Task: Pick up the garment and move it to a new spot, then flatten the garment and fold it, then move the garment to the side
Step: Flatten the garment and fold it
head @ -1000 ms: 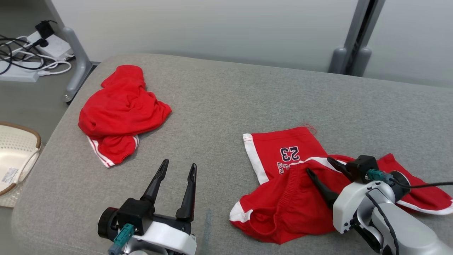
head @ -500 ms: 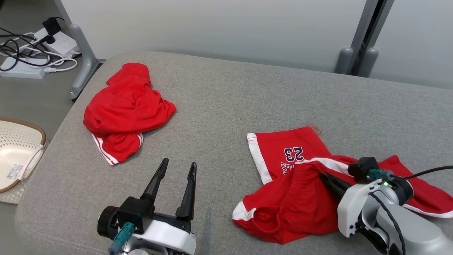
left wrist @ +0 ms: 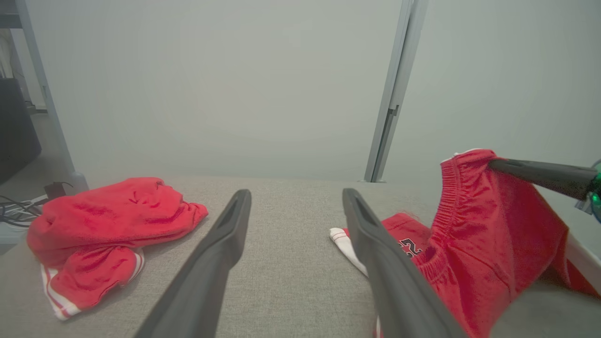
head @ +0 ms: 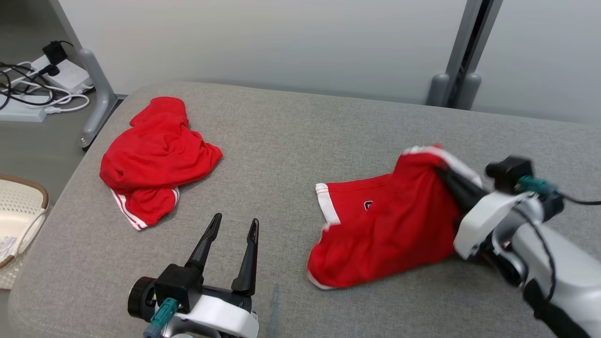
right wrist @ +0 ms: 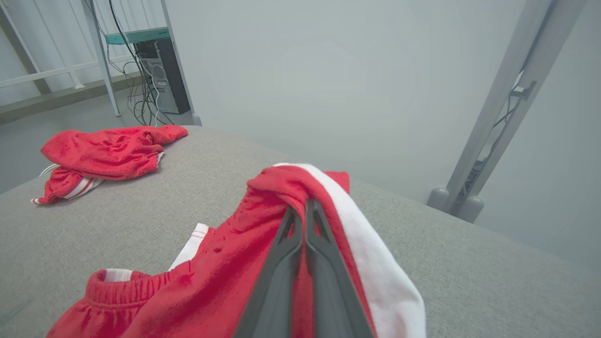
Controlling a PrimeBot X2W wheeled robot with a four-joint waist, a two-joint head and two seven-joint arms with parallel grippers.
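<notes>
The garment [head: 385, 225] is a pair of red shorts with white trim, lying right of centre on the grey padded surface [head: 281, 141]. My right gripper [head: 442, 172] is shut on its upper edge and holds that edge raised, while the rest drapes down onto the surface. In the right wrist view the shut right gripper [right wrist: 304, 206] pinches a fold of the garment [right wrist: 225, 281]. The left wrist view shows the lifted garment [left wrist: 474, 220] hanging from the right gripper [left wrist: 493, 164]. My left gripper [head: 235, 221] stands open and holds nothing near the front edge, left of the shorts; its tips [left wrist: 296, 197] are apart.
Another crumpled red garment [head: 150, 155] lies at the far left of the surface. A pale basket [head: 19, 206] sits on the floor to the left, with a power strip and cables [head: 42, 80] behind it. A grey post [head: 450, 84] stands at the back right.
My right gripper went from open to shut on the garment's edge and lifted it up and back, so the lifted cloth now hides most of the printed number from the head camera. The head camera shifted.
</notes>
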